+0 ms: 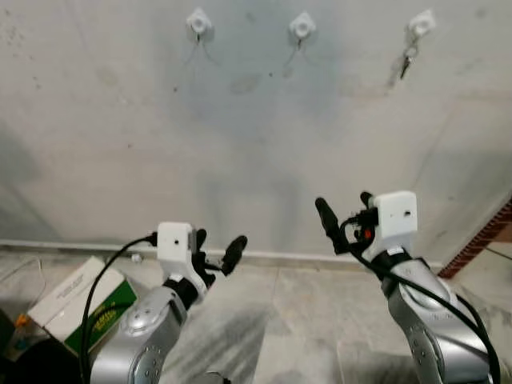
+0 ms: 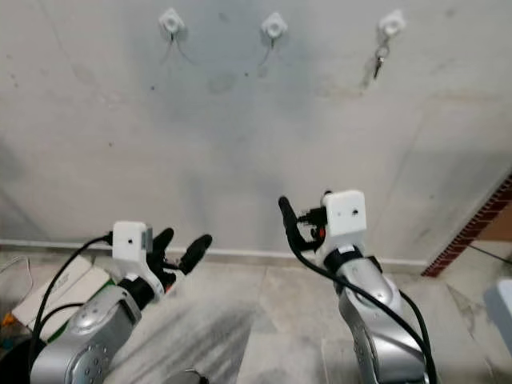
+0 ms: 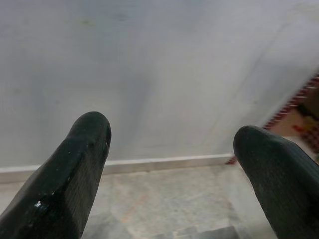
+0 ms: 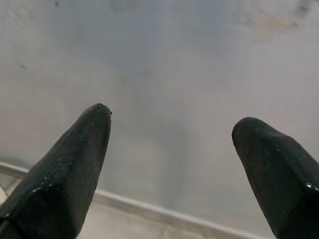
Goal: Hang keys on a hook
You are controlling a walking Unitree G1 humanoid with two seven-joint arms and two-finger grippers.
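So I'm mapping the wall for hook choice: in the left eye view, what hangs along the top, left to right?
Left hook → middle hook → right hook, with the keys hanging from it.

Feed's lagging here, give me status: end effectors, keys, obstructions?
Left end effector and right end effector open, empty, low before wall. Keys hanging on rightmost hook. Nothing in the way.
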